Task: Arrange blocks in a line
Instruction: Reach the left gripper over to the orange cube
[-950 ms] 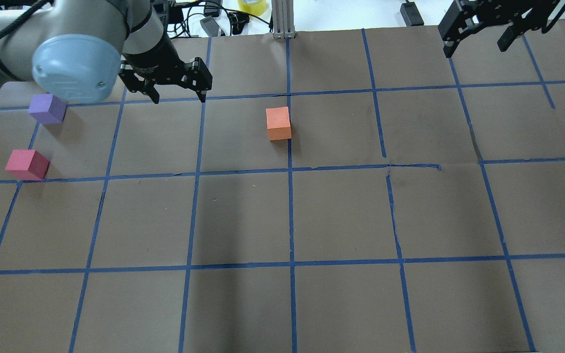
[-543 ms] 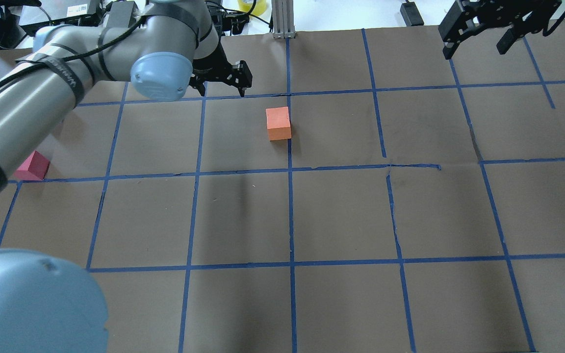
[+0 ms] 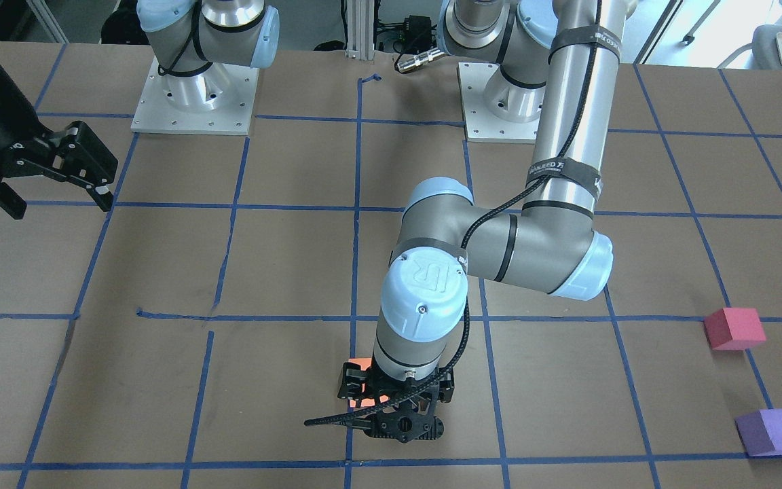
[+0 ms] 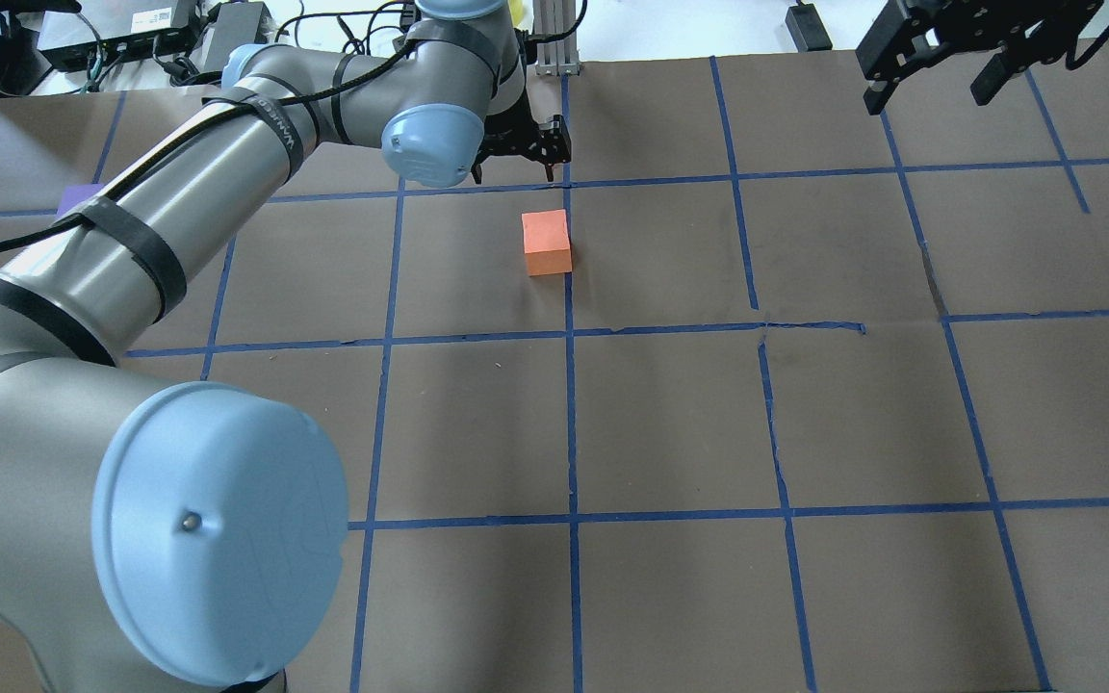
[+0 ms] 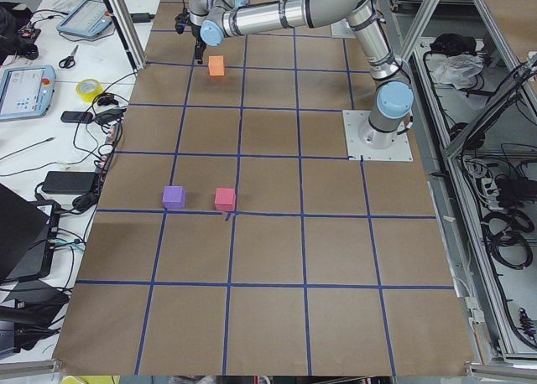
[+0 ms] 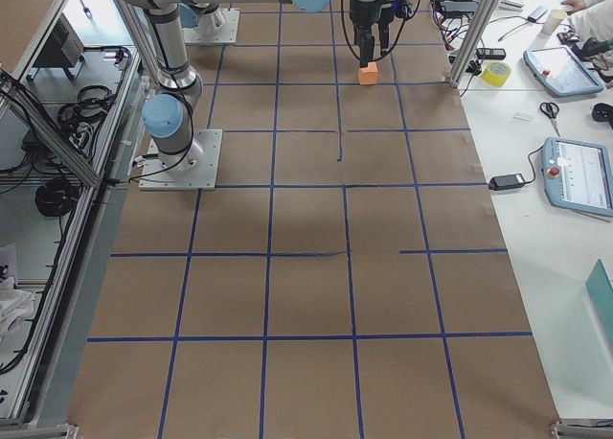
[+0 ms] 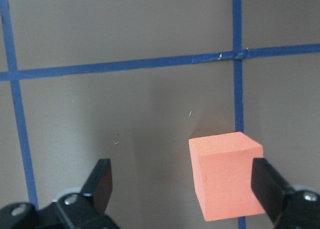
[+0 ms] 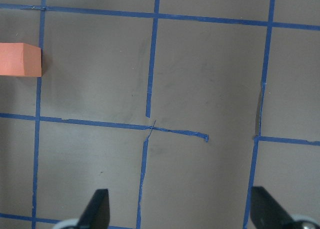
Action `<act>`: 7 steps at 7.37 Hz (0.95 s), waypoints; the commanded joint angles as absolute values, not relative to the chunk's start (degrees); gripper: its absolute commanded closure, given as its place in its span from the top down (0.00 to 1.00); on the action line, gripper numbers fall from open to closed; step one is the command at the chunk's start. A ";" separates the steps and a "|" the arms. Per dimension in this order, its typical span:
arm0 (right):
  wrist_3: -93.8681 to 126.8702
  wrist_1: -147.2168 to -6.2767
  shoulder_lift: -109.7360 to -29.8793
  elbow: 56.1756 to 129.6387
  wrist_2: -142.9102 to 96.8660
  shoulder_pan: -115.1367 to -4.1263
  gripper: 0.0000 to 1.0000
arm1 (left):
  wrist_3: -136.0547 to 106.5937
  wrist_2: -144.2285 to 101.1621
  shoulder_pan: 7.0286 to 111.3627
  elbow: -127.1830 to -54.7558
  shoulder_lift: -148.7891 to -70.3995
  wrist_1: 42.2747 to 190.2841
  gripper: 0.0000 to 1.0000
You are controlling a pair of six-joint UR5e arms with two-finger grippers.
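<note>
The orange block (image 4: 546, 243) sits near the table's middle, beside a blue tape line. My left gripper (image 4: 511, 175) hovers over it, open. In the left wrist view the orange block (image 7: 227, 174) lies between the fingers, close to the right-hand finger (image 7: 267, 186). From the front, the gripper (image 3: 396, 395) hides most of the orange block (image 3: 362, 367). The crimson-pink block (image 3: 734, 328) and the purple block (image 3: 771, 432) stand apart on the robot's far left. Overhead, only a sliver of the purple block (image 4: 78, 197) shows and the pink one is hidden. My right gripper (image 4: 930, 96) is open and empty, high at the far right.
The table is brown paper with a blue tape grid (image 4: 571, 332). An aluminium post (image 4: 554, 38) stands at the far edge. A side table beyond it holds a yellow tape roll (image 5: 89, 89), cables and tablets. Both arm bases (image 3: 191, 102) are bolted at the robot's side.
My left arm has swung right, from near the purple block to over the orange block, and now covers the pink block overhead. The right gripper has not moved.
</note>
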State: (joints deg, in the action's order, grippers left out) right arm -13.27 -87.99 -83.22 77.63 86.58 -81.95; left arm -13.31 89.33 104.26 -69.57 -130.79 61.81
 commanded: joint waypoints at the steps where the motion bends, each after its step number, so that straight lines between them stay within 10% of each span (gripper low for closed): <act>1: -13.18 -87.98 -83.23 77.70 86.57 -81.91 1.00 | -19.04 89.12 105.03 -68.64 -133.67 62.05 1.00; 7: -13.36 -87.98 -83.23 77.78 86.83 -81.91 1.00 | -20.48 86.92 105.56 -71.19 -136.23 62.67 1.00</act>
State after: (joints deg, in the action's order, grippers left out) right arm -13.29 -87.98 -83.15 77.84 86.72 -81.92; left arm -20.76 86.68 105.55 -70.55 -136.01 62.83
